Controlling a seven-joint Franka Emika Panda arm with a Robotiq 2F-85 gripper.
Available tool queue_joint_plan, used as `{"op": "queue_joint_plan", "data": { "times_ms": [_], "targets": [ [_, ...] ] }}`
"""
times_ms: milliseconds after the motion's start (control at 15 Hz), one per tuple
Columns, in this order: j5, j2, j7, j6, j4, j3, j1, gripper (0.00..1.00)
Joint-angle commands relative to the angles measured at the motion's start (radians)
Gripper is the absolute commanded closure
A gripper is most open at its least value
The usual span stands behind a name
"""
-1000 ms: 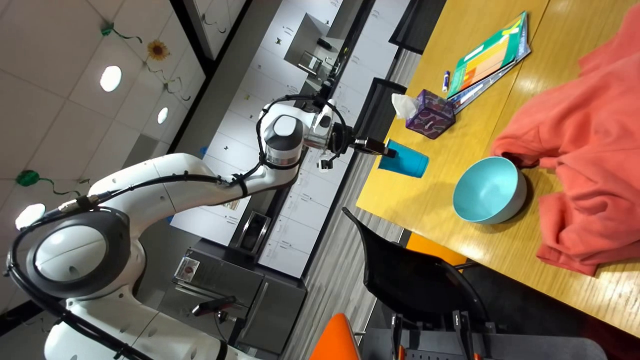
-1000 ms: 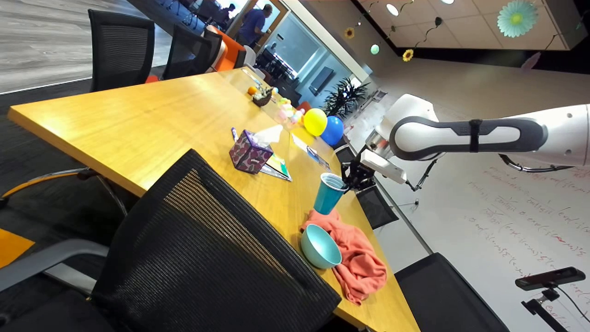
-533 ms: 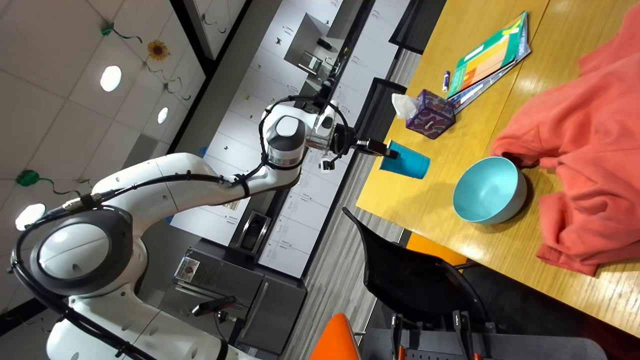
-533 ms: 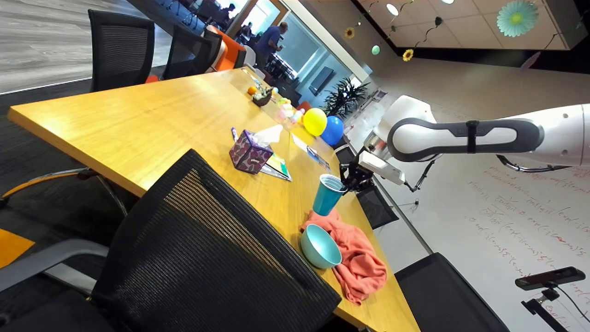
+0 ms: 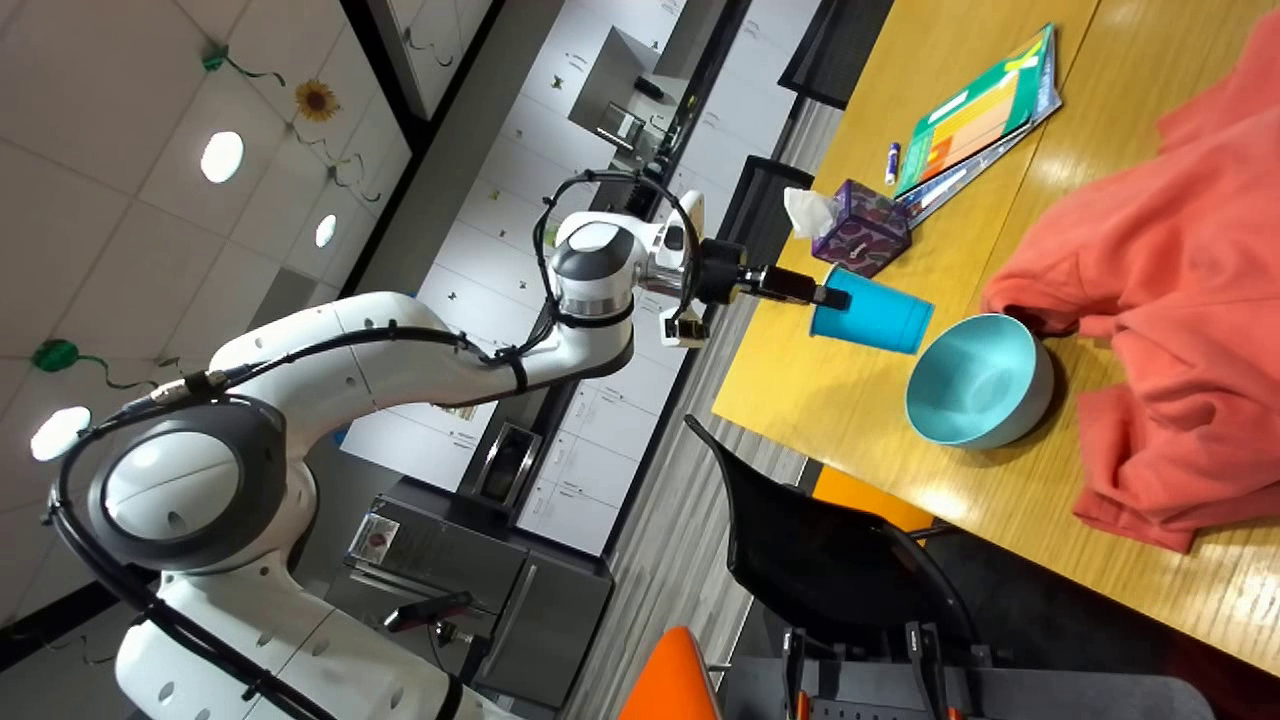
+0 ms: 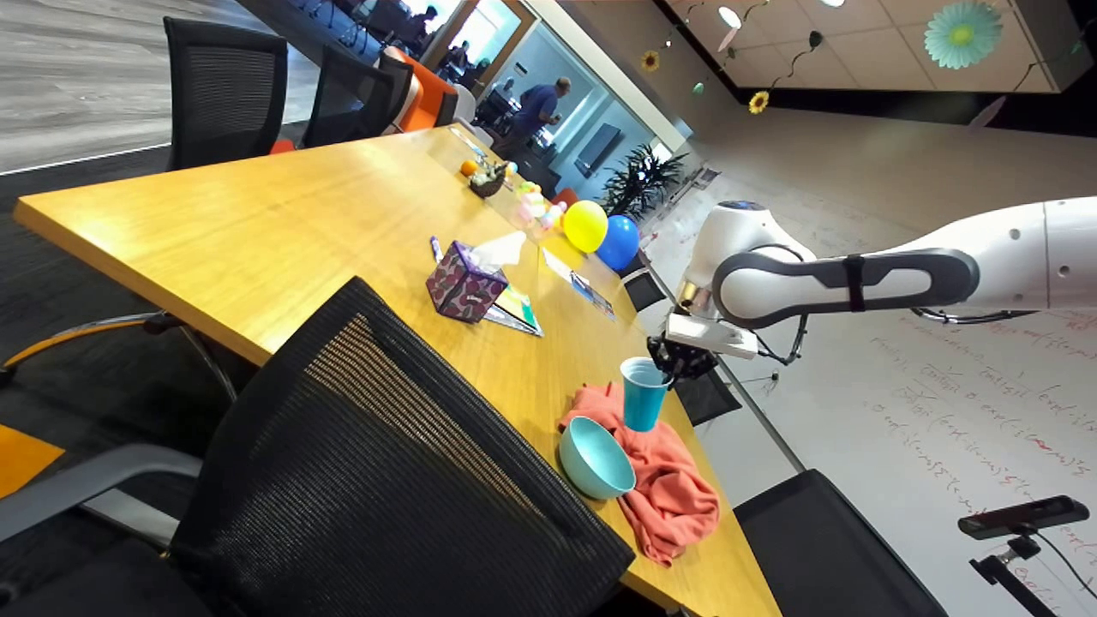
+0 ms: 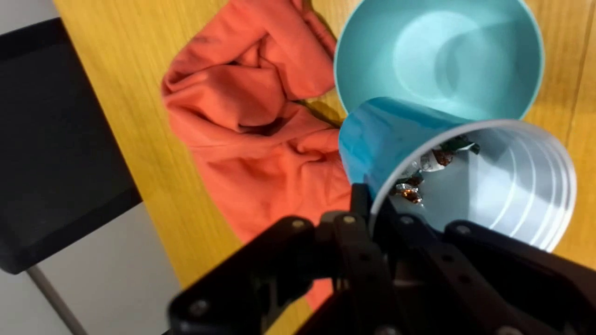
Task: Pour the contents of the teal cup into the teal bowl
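Note:
My gripper [image 5: 840, 298] is shut on the rim and wall of the teal cup [image 5: 880, 315], one finger inside and one outside. It holds the cup above the table, roughly upright with its mouth up, as both exterior views show [image 6: 643, 403]. In the wrist view the cup [image 7: 396, 135] has a white inside, and several small wrapped pieces [image 7: 433, 160] lie in it. The teal bowl [image 5: 975, 385] stands on the table beside and below the cup. In the wrist view the bowl [image 7: 433, 60] looks empty, and the cup covers part of its near edge.
A coral cloth [image 5: 1180, 300] lies against the bowl. A purple tissue box [image 5: 862, 232] stands near the cup, with a marker [image 5: 892, 163] and booklets [image 5: 980, 110] behind. A black chair [image 6: 386, 480] stands at the table edge [image 5: 880, 480].
My gripper has carried the cup toward the bowl, mostly within the last half second. The bowl, cloth and tissue box have not moved. A person in the background has walked along.

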Motion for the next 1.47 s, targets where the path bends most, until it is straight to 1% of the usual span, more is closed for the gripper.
{"op": "queue_joint_plan", "data": {
  "times_ms": [0, 333, 533, 667, 733, 800, 1200, 1267, 1400],
  "targets": [
    [-0.095, 0.056, 0.06, -0.174, 0.065, 0.005, 0.008, 0.99],
    [-0.222, 0.155, 0.085, -0.399, 0.131, 0.03, 0.033, 0.99],
    [-0.277, 0.235, 0.114, -0.474, 0.183, 0.051, 0.047, 0.99],
    [-0.297, 0.287, 0.131, -0.497, 0.217, 0.063, 0.05, 0.99],
    [-0.277, 0.23, 0.111, -0.445, 0.159, 0.072, 0.027, 0.99],
    [-0.279, 0.25, 0.112, -0.446, 0.168, 0.074, 0.029, 0.95],
    [-0.279, 0.253, 0.112, -0.446, 0.169, 0.074, 0.025, 0.95],
    [-0.279, 0.253, 0.112, -0.446, 0.169, 0.074, 0.025, 0.99],
    [-0.282, 0.265, 0.119, -0.454, 0.172, 0.073, 0.029, 0.99]
  ]
}}
